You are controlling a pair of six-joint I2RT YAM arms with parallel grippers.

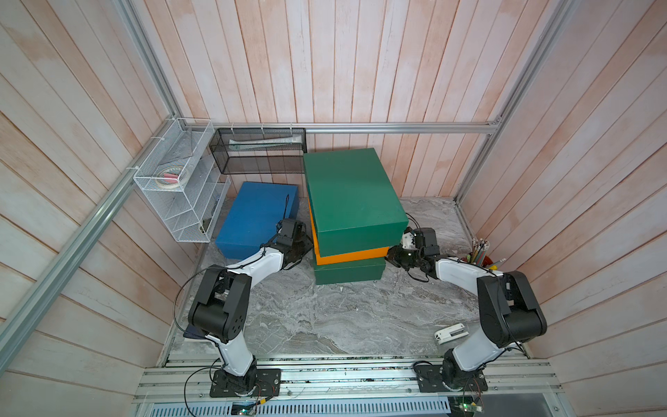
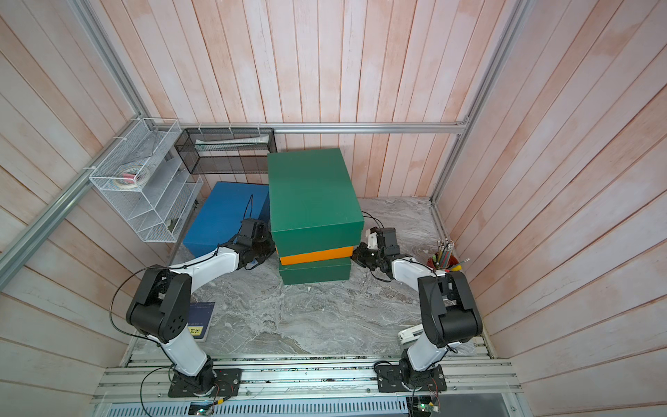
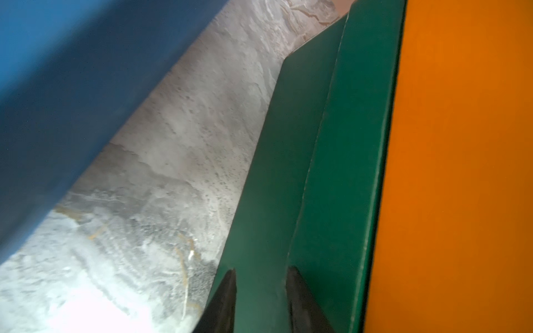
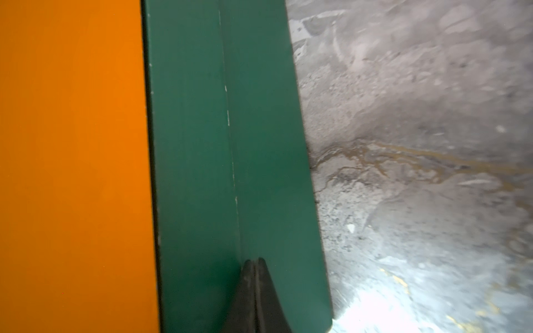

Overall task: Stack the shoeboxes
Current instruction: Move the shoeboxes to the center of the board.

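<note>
Three shoeboxes stand stacked at mid-table: a dark green one at the bottom, the orange one on it, and a dark green one on top, skewed. The blue shoebox lies alone to the stack's left. My left gripper rests open against the stack's left side, its fingertips spread over the lower green box below the orange box. My right gripper is shut, tips touching the green box's right side.
A white wire rack and a black mesh basket hang on the back left walls. A cup of pencils stands at the right edge behind my right arm. A white stapler and a dark booklet lie near the arm bases.
</note>
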